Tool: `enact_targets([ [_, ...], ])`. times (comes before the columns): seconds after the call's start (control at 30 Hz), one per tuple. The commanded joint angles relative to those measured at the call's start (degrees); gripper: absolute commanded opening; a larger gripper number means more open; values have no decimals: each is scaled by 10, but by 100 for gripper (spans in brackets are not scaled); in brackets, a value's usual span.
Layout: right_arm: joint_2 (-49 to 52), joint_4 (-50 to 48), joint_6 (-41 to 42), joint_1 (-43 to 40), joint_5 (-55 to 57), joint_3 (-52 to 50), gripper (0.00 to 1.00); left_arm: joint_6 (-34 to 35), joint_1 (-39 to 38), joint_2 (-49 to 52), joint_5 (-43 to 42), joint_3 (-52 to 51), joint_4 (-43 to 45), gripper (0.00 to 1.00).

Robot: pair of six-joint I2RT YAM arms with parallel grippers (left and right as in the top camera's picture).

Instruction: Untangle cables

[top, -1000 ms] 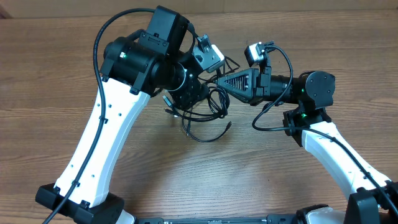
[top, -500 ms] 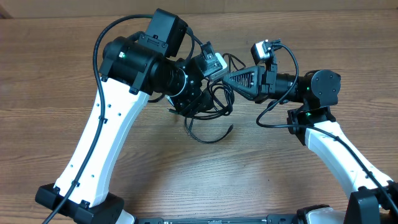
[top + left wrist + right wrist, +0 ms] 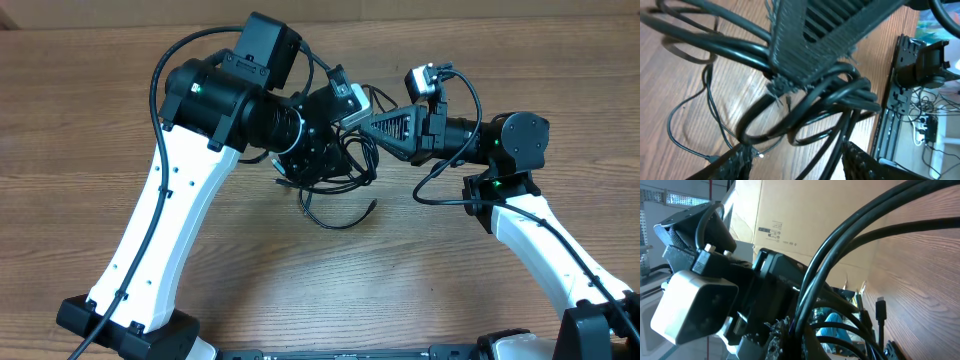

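Presently, my right gripper is clenched on the cables. In the left wrist view its ribbed fingers come down from the top edge and pinch several black strands where the loops cross. In the right wrist view the same strands rise from between those fingers at the bottom edge and sweep up to the right.

My left gripper is released. Its two fingertips show at the bottom edge, well apart. Loops of the bundle hang just ahead of them, and a few strands run down through the gap. Whether either fingertip touches a strand I cannot tell.

From overhead, the bundle sits between my two wrists, partly hidden under the left one and just beside the tip of the right. Both grippers are close together over it.

One thin strand leaves the bundle on the near side. It curves above the wooden table and ends in a small plug, apart from both grippers. The left wrist view shows another thin strand hanging above the wood at the left. The main bundle hangs clear of the table.
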State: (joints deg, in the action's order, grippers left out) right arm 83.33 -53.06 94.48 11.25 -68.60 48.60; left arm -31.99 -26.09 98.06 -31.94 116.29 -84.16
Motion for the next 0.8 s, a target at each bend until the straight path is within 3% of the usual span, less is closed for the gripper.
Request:
enact_targets([
  [0.0,-3,-4,-2,0,8,9,4,-17,-2,1,-41,1,16,58],
  [0.13,-3,-5,-2,0,7,9,4,-12,-2,1,-37,1,32,66],
  [0.27,-3,-5,-2,0,7,9,4,-12,-2,1,-37,1,36,66],
  [0.37,-3,-4,-2,0,7,9,4,-12,-2,1,-37,1,36,42],
  [0.4,-3,-5,-2,0,7,9,4,-12,-2,1,-37,1,36,24],
  [0.47,-3,-5,-2,0,7,9,4,-12,-2,1,-37,1,36,5],
  [0.77,-3,-4,-2,0,7,9,4,-10,-2,1,-37,1,35,4],
])
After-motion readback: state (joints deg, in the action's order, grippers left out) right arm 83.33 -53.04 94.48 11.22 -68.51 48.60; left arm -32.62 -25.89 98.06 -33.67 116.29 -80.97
